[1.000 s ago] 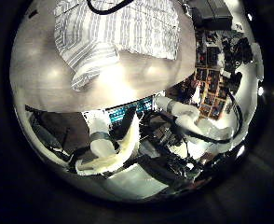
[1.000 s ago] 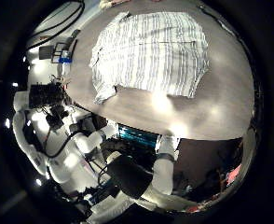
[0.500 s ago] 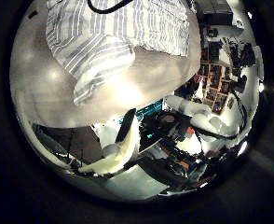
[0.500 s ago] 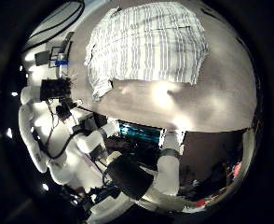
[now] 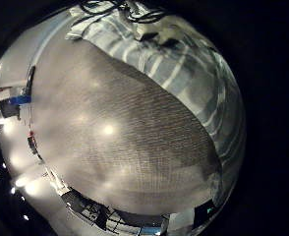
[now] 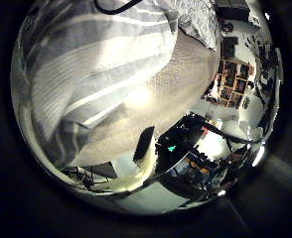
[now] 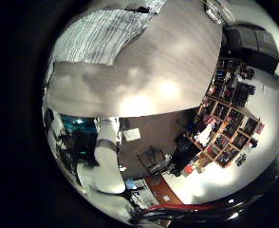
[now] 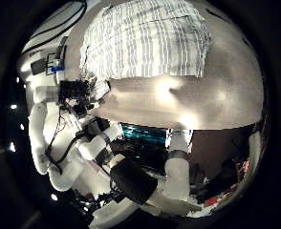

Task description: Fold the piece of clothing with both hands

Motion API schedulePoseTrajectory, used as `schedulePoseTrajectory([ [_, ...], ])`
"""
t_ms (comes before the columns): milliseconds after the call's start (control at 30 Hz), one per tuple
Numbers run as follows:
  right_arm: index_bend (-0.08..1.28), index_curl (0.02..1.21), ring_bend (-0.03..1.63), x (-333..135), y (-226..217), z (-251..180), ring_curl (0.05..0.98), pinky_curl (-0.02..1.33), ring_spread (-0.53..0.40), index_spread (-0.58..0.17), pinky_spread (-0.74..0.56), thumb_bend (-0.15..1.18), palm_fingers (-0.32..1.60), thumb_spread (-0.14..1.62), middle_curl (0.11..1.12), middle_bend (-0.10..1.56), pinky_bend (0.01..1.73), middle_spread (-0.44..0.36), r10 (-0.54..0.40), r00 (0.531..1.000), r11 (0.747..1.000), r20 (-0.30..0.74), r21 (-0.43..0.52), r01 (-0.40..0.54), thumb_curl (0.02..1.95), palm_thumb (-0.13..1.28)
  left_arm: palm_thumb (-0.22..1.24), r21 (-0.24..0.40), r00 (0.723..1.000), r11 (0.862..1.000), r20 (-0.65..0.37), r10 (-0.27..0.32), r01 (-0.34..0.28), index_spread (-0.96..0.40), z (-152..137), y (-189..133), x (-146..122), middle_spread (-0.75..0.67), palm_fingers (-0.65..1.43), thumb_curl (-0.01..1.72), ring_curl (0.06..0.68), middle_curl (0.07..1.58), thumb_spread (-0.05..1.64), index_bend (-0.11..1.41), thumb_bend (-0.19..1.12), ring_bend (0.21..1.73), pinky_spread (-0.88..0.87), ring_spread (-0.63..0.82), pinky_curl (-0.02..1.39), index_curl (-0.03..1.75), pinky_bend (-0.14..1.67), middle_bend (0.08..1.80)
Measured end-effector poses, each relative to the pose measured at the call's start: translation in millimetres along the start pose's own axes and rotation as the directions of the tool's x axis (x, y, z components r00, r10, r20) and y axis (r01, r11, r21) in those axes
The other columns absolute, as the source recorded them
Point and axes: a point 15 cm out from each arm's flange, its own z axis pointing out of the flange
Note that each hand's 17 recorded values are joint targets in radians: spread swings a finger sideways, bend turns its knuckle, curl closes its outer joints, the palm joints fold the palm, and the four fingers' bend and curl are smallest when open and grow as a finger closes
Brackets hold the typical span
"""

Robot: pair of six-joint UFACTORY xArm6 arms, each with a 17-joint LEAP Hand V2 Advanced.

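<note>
Arm [image 8: 59,143] — white rounded segments, glossy. Hand [image 8: 74,93] — black blocky body. Finger [image 6: 138,159] — white, tapered, with black backing.

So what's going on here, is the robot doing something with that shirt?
A striped piece of clothing lies spread flat on a tabletop, waiting to be folded. These views come from cameras on the palms of the robot's two hands. The left palm is close over the cloth, which fills most of its thumb side view, while the right palm sees the whole garment from farther off. Nothing shows the cloth grasped or folded yet.
</note>
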Motion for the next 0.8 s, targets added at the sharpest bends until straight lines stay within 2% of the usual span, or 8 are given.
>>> schedulePoseTrajectory([
  [133, 0.15, 0.26, 0.57, 2, -3, 2, 0.222, 0.25, 0.117, -0.359, 0.38, -0.02, 0.17, 1.23, 0.36, 0.26, 0.59, -0.002, -0.006, 1.000, 1.000, -0.001, -0.006, 0.006, 0.26, 0.22, 0.49, -0.027, 1.000, 1.000, 0.009, -0.010, 0.010, -0.04, -6, -1, 6, 0.03, 0.52, 0.37, 0.185, 0.42, 0.99, 0.30, 0.07, 0.61, 0.27, 0.20, 0.28, 0.42, 0.23, 0.54],
  [167, 0.16, 0.26, 0.57, 2, -4, 4, 0.222, 0.25, 0.117, -0.359, 0.38, -0.02, 0.17, 1.23, 0.36, 0.26, 0.59, -0.002, -0.007, 1.000, 1.000, 0.001, -0.011, 0.007, 0.26, 0.22, 0.53, -0.040, 1.000, 0.999, 0.010, -0.013, 0.014, -0.07, -8, 0, 8, -0.02, 0.66, 0.38, 0.197, 0.44, 1.01, 0.30, 0.08, 0.66, 0.19, 0.11, 0.29, 0.43, 0.27, 0.60],
  [267, 0.15, 0.26, 0.57, 1, -8, 5, 0.222, 0.25, 0.118, -0.359, 0.38, -0.02, 0.17, 1.23, 0.36, 0.26, 0.58, -0.002, -0.010, 1.000, 1.000, 0.001, -0.019, 0.010, 0.26, 0.22, 0.67, -0.063, 0.999, 0.998, 0.029, -0.022, 0.024, -0.17, -15, -4, 11, -0.17, 1.11, 0.42, 0.247, 0.51, 1.04, 0.25, 0.12, 0.84, -0.13, -0.19, 0.34, 0.46, 0.54, 0.74],
  [367, 0.15, 0.26, 0.57, 2, -12, 9, 0.223, 0.25, 0.102, -0.363, 0.38, -0.02, 0.18, 1.23, 0.36, 0.26, 0.59, -0.009, -0.012, 1.000, 1.000, 0.002, -0.026, 0.012, 0.26, 0.22, 0.77, -0.056, 0.999, 0.998, 0.052, -0.018, 0.021, -0.27, -20, -10, 12, -0.29, 1.27, 0.46, 0.356, 0.61, 1.05, 0.28, 0.14, 1.04, -0.34, -0.35, 0.47, 0.53, 0.80, 0.83],
  [467, 0.15, 0.26, 0.63, 2, -18, 13, 0.229, 0.24, 0.044, -0.352, 0.32, -0.01, 0.30, 1.22, 0.36, 0.28, 0.61, -0.026, -0.013, 1.000, 1.000, 0.002, -0.022, 0.013, 0.26, 0.24, 0.82, -0.046, 0.998, 0.999, 0.067, -0.017, 0.020, -0.36, -28, -14, 11, -0.36, 1.24, 0.49, 0.419, 0.68, 1.05, 0.35, 0.13, 1.16, -0.45, -0.42, 0.54, 0.61, 0.98, 0.90],
  [633, 0.15, 0.26, 0.72, -1, -37, 19, 0.257, 0.24, -0.049, -0.334, 0.21, 0.00, 0.38, 1.21, 0.37, 0.32, 0.63, -0.058, -0.034, 0.999, 0.999, -0.012, 0.004, 0.034, 0.29, 0.33, 0.84, -0.015, 0.997, 1.000, 0.072, -0.021, 0.022, -0.49, -46, -22, 8, -0.45, 1.15, 0.52, 0.475, 0.76, 1.04, 0.46, 0.09, 1.28, -0.53, -0.46, 0.61, 0.75, 1.12, 1.00],
  [733, 0.16, 0.27, 0.76, -9, -43, 34, 0.273, 0.23, -0.097, -0.317, 0.14, -0.01, 0.35, 1.18, 0.38, 0.33, 0.63, -0.077, -0.061, 0.998, 0.998, -0.019, -0.026, 0.060, 0.30, 0.37, 0.85, -0.016, 0.997, 1.000, 0.073, -0.018, 0.019, -0.54, -60, -23, 9, -0.48, 1.12, 0.54, 0.492, 0.79, 1.04, 0.48, 0.06, 1.31, -0.55, -0.46, 0.63, 0.83, 1.17, 1.04],
  [800, 0.17, 0.27, 0.76, -13, -40, 60, 0.276, 0.23, -0.108, -0.312, 0.13, -0.01, 0.34, 1.17, 0.38, 0.33, 0.62, -0.083, -0.071, 0.997, 0.995, -0.017, -0.078, 0.070, 0.31, 0.38, 0.85, -0.020, 0.997, 1.000, 0.073, -0.017, 0.019, -0.57, -69, -22, 10, -0.50, 1.10, 0.55, 0.499, 0.81, 1.04, 0.48, 0.04, 1.33, -0.56, -0.46, 0.64, 0.88, 1.19, 1.05],
])
